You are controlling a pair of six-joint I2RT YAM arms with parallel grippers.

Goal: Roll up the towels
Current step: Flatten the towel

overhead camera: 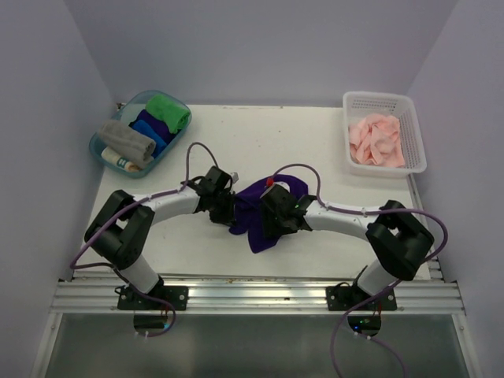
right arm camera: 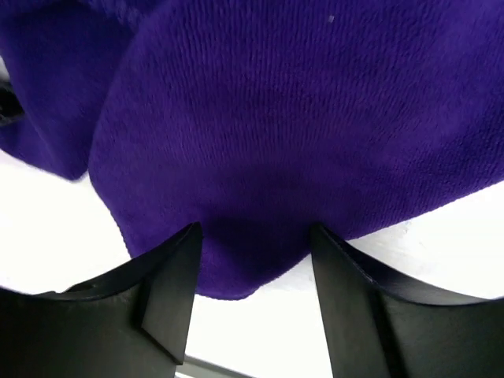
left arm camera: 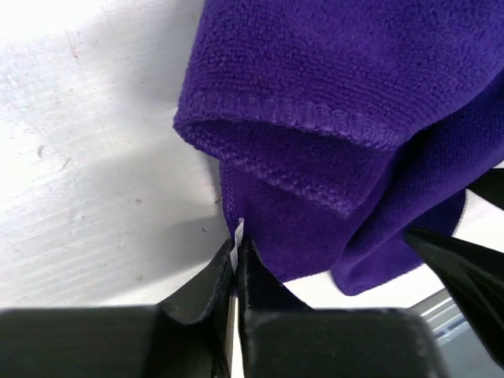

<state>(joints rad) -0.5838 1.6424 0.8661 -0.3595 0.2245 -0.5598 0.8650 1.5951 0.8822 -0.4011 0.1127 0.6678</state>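
at centre: purple towel (overhead camera: 256, 206); blue tub (overhead camera: 95, 148) back-left, white basket (overhead camera: 416, 134) back-right.

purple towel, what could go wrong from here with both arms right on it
1. The left gripper is shut on only a thin corner of the purple towel, by its white tag. A pull could slip it free.
2. The towel lies bunched and folded over itself, so rolling now would likely come out lumpy.
3. The right gripper stands open astride a thick fold and may grab several layers.
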